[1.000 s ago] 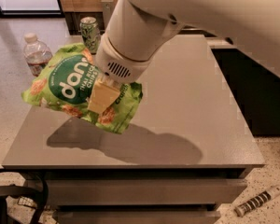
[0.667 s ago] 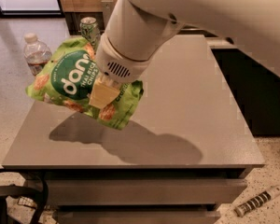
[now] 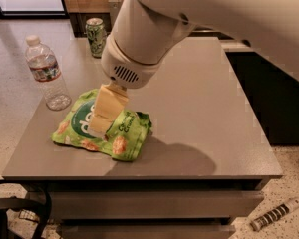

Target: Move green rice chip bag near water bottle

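The green rice chip bag (image 3: 125, 134) lies on the grey table (image 3: 204, 108) near its front left corner. My gripper (image 3: 101, 119) hangs over it from the upper right. One cream finger (image 3: 105, 108) shows in front of the bag's round logo and the jaws are open above the bag. The other finger is hidden behind the near one. The water bottle (image 3: 46, 73), clear with a white cap and a red-and-white label, stands upright at the table's left edge. It is just to the left of the bag and slightly behind it, with a small gap between them.
A green drink can (image 3: 95, 36) stands at the back left of the table. My large white arm (image 3: 199, 14) spans the upper right of the view. A striped cylindrical object (image 3: 274, 215) lies on the floor at the lower right. Dark cabinets stand to the right.
The bag was held up above the table. Now it has come down to rest on the tabletop beside the water bottle, with the gripper open above it.
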Controlling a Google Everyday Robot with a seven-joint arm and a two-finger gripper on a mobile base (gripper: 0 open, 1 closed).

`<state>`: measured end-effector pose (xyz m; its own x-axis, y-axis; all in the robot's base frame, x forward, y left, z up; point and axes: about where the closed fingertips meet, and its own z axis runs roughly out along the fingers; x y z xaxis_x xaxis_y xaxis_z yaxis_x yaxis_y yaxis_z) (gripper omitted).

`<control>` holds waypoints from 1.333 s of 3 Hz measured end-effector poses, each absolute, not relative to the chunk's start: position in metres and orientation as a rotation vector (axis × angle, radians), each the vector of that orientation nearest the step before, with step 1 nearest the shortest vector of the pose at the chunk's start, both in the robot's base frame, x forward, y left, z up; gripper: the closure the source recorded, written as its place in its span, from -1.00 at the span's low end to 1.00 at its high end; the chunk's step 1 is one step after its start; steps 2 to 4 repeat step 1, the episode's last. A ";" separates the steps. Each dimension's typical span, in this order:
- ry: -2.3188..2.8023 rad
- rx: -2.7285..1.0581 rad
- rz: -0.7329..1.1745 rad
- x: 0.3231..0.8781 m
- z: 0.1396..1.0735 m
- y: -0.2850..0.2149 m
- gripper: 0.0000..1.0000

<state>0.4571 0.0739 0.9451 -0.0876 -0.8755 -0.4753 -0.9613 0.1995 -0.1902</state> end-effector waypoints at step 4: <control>1.993 -1.706 0.232 0.457 0.945 0.074 -1.00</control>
